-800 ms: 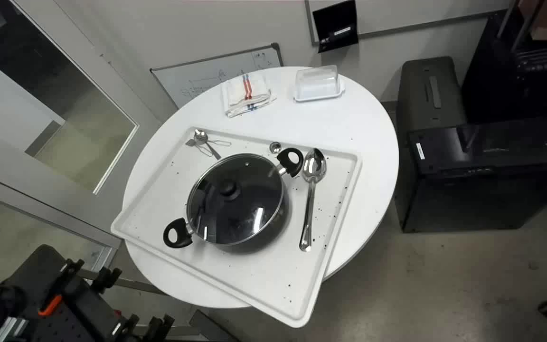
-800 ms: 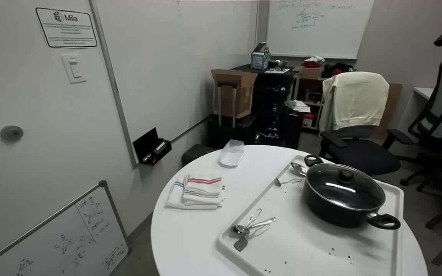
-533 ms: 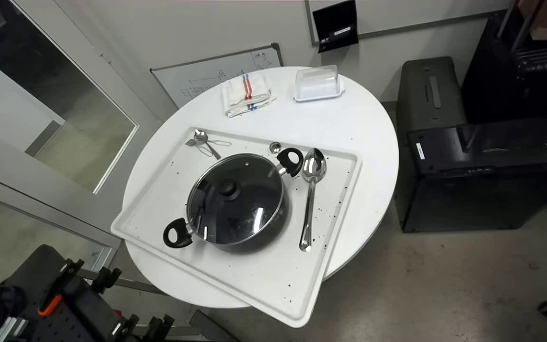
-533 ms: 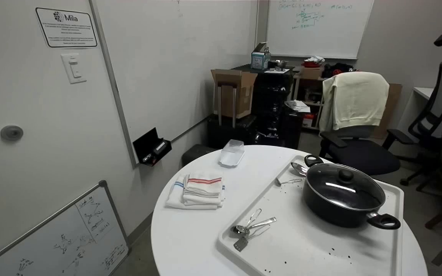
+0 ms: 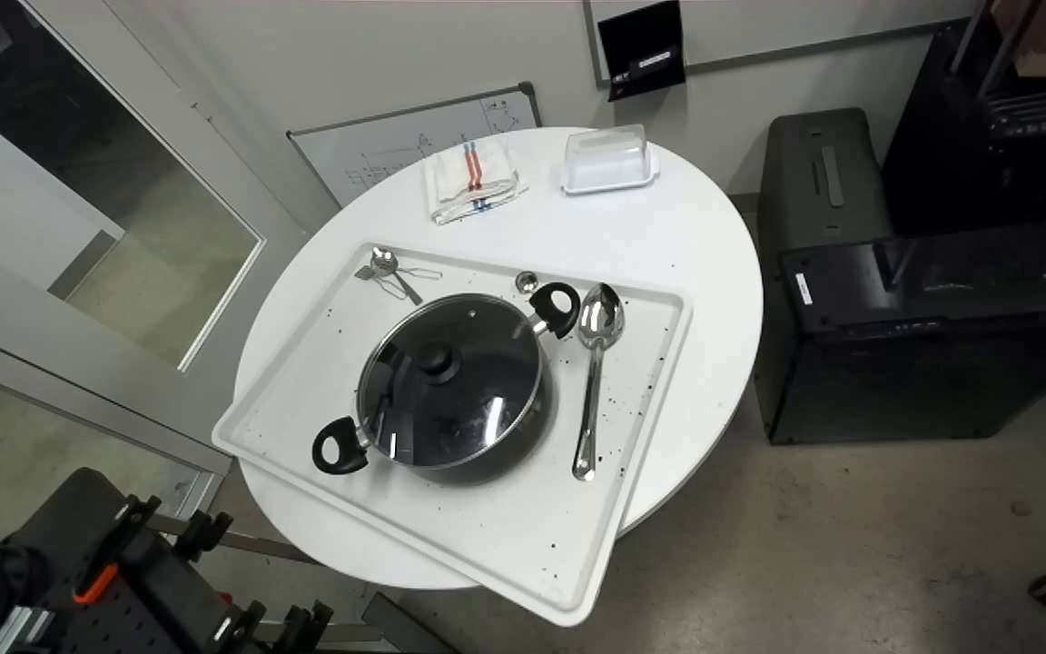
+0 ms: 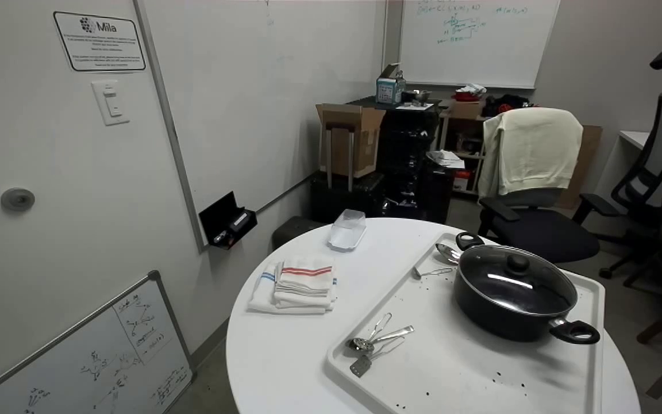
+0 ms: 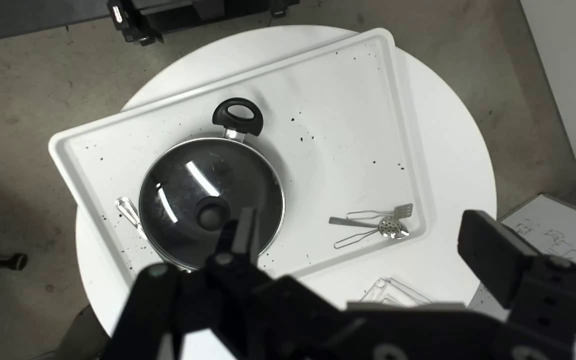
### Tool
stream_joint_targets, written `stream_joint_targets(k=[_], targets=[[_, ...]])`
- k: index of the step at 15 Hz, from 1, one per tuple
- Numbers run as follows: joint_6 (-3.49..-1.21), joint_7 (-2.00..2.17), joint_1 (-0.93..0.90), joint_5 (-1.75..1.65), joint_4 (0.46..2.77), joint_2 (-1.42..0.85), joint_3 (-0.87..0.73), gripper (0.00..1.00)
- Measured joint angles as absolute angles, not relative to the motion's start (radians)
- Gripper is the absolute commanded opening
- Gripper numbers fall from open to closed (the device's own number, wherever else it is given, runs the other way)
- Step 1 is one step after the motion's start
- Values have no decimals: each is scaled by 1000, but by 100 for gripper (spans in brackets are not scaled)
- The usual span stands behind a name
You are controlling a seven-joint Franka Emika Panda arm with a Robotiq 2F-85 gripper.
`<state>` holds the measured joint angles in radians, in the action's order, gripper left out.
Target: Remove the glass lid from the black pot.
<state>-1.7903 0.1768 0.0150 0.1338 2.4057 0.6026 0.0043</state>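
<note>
We find the lid (image 6: 515,290) resting flat on the pot (image 6: 486,316) in both exterior views: a smooth, slightly domed round of dark-looking glass, banded by a thin metal rim and catching bright streaks of light. Its knob (image 6: 518,263) is squat, round and black. The pot is a wide black cylinder, and its two loop handles (image 5: 351,445) stand on opposite sides, each joined to the wall by a short, shiny metal neck.

Beneath it we see a pale, smooth tray (image 5: 523,536) strewn with dark specks (image 7: 301,139), set on a round white counter (image 5: 714,300). A polished metal spoon (image 5: 598,338) lies just beside one handle; whether they touch we cannot tell. A small ladle (image 5: 527,282) lies near that same handle, and a cluster of small utensils (image 7: 389,227), some with wire handles and pierced metal heads, lies apart from the pot. Beyond the tray we have folded striped cloths (image 6: 305,287) and a dish (image 5: 607,159) with a clear cover.

The tray has a raised lip, and two of its corners jut past the counter's curved edge. A broad stretch of tray floor opens out beside the pot, and the knob stands proud of the glass.

In the wrist view the pincer (image 7: 360,235) is spread wide, its fingers (image 7: 488,252) well apart and gripping nothing. One finger hides part of the lid's edge from this angle.
</note>
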Motion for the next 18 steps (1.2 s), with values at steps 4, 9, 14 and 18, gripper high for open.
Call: stream_joint_targets(k=[4,9,14,18], targets=[[-1902,177,29,77,2430,533,8,100],[-2076,177,46,19,2471,413,8,100],[-2280,177,59,12,2508,286,3,100],[-2438,178,75,12,2513,168,-9,100]])
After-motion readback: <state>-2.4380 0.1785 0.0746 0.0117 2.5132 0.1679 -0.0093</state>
